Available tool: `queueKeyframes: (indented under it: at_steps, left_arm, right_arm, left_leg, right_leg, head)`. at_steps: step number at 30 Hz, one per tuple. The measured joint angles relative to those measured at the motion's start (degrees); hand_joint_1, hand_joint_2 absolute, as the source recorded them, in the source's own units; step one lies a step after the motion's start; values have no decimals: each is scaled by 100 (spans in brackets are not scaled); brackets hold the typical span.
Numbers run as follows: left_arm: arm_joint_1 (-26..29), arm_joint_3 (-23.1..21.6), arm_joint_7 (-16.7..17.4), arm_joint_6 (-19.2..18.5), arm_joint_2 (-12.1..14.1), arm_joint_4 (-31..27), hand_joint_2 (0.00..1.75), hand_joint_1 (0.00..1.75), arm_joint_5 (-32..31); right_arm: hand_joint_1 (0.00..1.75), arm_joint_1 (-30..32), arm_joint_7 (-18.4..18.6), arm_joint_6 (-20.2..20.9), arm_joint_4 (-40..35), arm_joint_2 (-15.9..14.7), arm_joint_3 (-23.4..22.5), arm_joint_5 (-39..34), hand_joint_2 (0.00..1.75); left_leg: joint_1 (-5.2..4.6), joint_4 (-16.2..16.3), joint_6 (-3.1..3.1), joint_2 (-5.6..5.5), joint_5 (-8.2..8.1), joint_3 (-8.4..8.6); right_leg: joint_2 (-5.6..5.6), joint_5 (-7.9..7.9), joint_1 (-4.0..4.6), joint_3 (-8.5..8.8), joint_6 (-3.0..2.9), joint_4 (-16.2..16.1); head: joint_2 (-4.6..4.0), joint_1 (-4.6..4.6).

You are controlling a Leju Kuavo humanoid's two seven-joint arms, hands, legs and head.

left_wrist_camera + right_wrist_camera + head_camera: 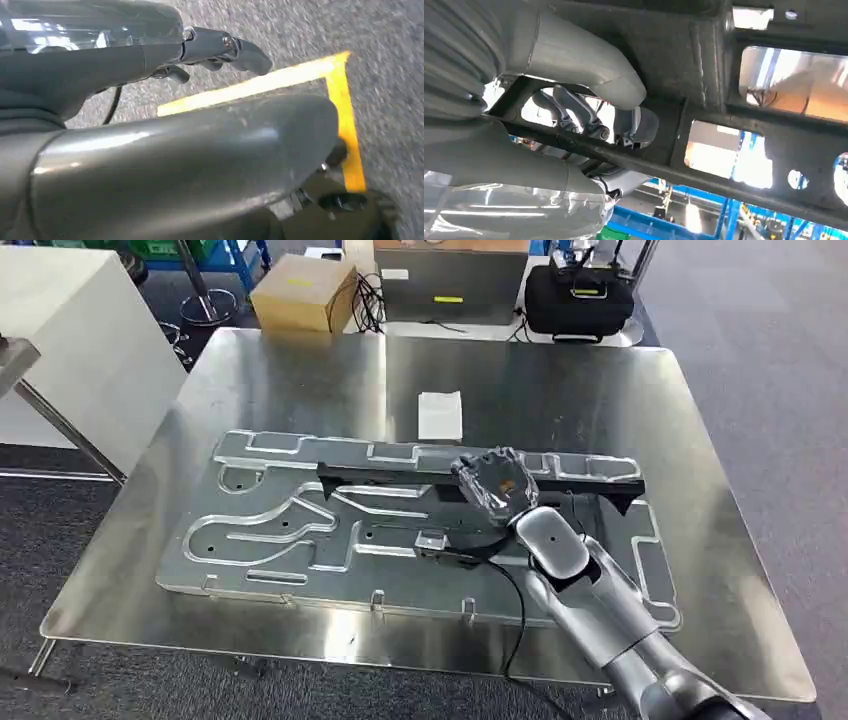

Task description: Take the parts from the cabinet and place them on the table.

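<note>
Right hand (497,483) is holding the black part (400,475), a long flat bar, over the grey fixture (300,540) lying on the tabletop (620,400); placing step is in hand, judged from this; right wrist view is showing the fingers (574,112) and thumb clamped round a rail of the part, so the grip is firm; the part is tilted up on its long edge over the fixture's far half, touching it or just above it, cannot tell which.

Left hand (220,50) is hanging low over grey carpet (390,30) with a yellow tape line (260,82); its fingers are slightly curled and apart, holding nothing.

Next move is likely calling for settling the bar flat, then loosening the fingers and lifting the hand straight off so the bar is not dragging along.

Around: a white paper slip (440,415) is lying on the tabletop just beyond the fixture, well out of the way; a cardboard box (303,295) and a black case (578,300) are sitting raised off the floor past the far edge; a white cabinet (70,350) is standing beside the tabletop on the left; the fixture's raised ribs are the only likely snag for the bar.
</note>
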Motion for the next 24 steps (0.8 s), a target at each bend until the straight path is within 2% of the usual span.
queueKeyframes:
  at_steps: [2, 3, 5, 6, 7, 8, 10, 11, 12, 13, 14, 15, 16, 17, 19, 20, 21, 22, 23, 24]
  left_arm:
    - [-12, -2, -9, 2, 17, 0, 0, 0, -7]
    - [-22, -2, -9, 2, 15, 2, 175, 0, -7]
    - [-22, -2, -20, 2, 13, 2, 175, 0, -24]
    - [-5, -2, -26, 2, 15, 2, 175, 0, -37]
    - [8, -4, -28, 2, 15, 2, 175, 0, -39]
    - [11, -4, -28, 4, 15, 2, 175, 0, -44]
    - [1, -4, -31, 2, 28, 2, 175, 0, -55]
    - [0, -4, -37, 0, 24, 2, 175, 0, -55]
    - [-11, -4, -44, -9, 24, 2, 175, 0, -55]
    - [-14, -7, -44, -9, 24, 2, 175, 0, -55]
    - [4, -5, -46, -9, 24, 2, 0, 0, -55]
    - [16, -6, -46, -11, 24, 4, 0, 0, -55]
    - [11, -7, -46, -11, 17, 4, 0, 0, -50]
    - [5, -7, -46, -15, 17, 4, 0, 0, -37]
    - [6, -4, -48, -22, 20, 4, 0, 0, -17]
    - [6, -4, -48, -24, 20, 4, 0, 0, -9]
    - [6, -4, -48, -29, 20, 4, 0, 0, 2]
    - [7, -4, -48, -33, 20, 4, 0, 0, 4]
    - [7, -4, -48, -39, 17, 4, 0, 0, 9]
    - [7, -4, -48, -48, 17, 4, 0, 0, 18]
  right_arm:
    - [175, -1, -11, 4, 22, 17, -41, -30, 175]
    - [0, -8, -11, 4, 35, 22, -59, -39, 0]
    - [0, 11, -11, -35, 77, 42, -74, -48, 0]
    - [0, 10, -7, -37, 103, 52, -98, -57, 0]
    - [0, 14, -9, -39, 125, 61, -112, -59, 0]
    - [0, 18, -9, -39, 149, 66, -125, -59, 0]
    - [0, 33, -7, -37, 201, 77, -153, -57, 0]
    - [0, 48, -2, -42, 225, 74, -177, -57, 0]
    - [0, 62, 2, -44, 253, 74, -205, -57, 0]
    - [0, 76, 0, -46, 271, 76, -210, -57, 0]
    - [0, 91, -4, -50, 288, 76, -214, -57, 0]
    - [0, 98, -2, -52, 304, 79, -221, -57, 0]
    - [0, 106, -2, -52, 317, 76, -225, -57, 0]
    - [0, 108, -2, -55, 332, 74, -249, -59, 0]
    - [0, 117, 0, -61, 356, 72, -299, -57, 0]
    - [0, 140, -2, -66, 369, 72, -308, -59, 0]
    - [0, 177, -4, -70, 385, 72, -310, -59, 0]
    - [0, 213, -7, -72, 398, 72, -313, -59, 0]
    - [0, 234, -7, -74, 407, 72, -321, -59, 0]
    - [0, 234, -9, -77, 407, 72, -328, -59, 0]
  left_leg:
    - [19, 271, -31, 42, -184, -69]
    - [23, 619, -51, 48, -379, -242]
    - [53, 1453, -111, 56, -785, -692]
    - [59, 1717, -136, 58, -854, -843]
    - [73, 1678, -155, 59, -764, -846]
    - [90, 1383, -163, 60, -547, -733]
    - [122, 341, -189, 62, 29, -272]
    - [132, 33, -204, 53, 45, -176]
    - [89, 13, -98, 52, -179, -217]
    - [82, 37, -45, 57, -25, -226]
    - [79, 50, 0, 52, 41, -237]
    - [55, 50, 37, 55, 63, -232]
    - [94, -4, 108, 71, 133, -222]
    - [91, -8, 138, 76, 153, -229]
    - [82, -8, 159, 76, 164, -254]
    - [72, -8, 164, 79, 162, -260]
    - [65, -5, 166, 78, 160, -264]
    - [62, -5, 170, 74, 157, -261]
    - [56, -4, 172, 67, 149, -255]
    - [55, -4, 168, 62, 142, -241]
  right_leg:
    - [-35, -15, -39, 150, -63, -81]
    - [-43, -28, -40, 157, -84, -85]
    - [-51, -35, -35, 150, -95, -84]
    - [-48, -35, -38, 149, -95, -81]
    - [-44, -35, -44, 155, -94, -79]
    - [-34, -34, -55, 156, -89, -70]
    - [-22, -43, -86, 151, -36, -23]
    - [-16, -48, -78, 133, 9, 15]
    - [-2, -34, -67, 82, 54, 51]
    - [4, -29, -59, 43, 97, 50]
    - [7, -16, -56, 45, 138, 45]
    - [12, 6, -72, 50, 177, 22]
    - [13, -26, -90, 21, 218, 48]
    - [-6, -131, -96, -16, 236, 157]
    - [-14, -602, -96, -372, 265, 959]
    - [-14, -784, -95, -582, 276, 1408]
    - [-15, -879, -95, -749, 278, 1755]
    - [-15, -830, -94, -788, 273, 1819]
    - [-15, -652, -91, -700, 253, 1607]
    - [-15, -410, -86, -499, 223, 1205]
  head:
    - [0, -19]
    - [0, -68]
    - [0, -48]
    - [-2, -63]
    - [-2, -59]
    - [-2, -63]
    - [-2, -63]
    - [0, -63]
    - [0, -61]
    - [-2, -55]
    - [0, -61]
    - [0, -59]
    - [-2, -63]
    - [-2, -51]
    - [-2, -20]
    - [-2, -24]
    - [-2, -22]
    - [0, -24]
    - [0, -20]
    - [0, -20]
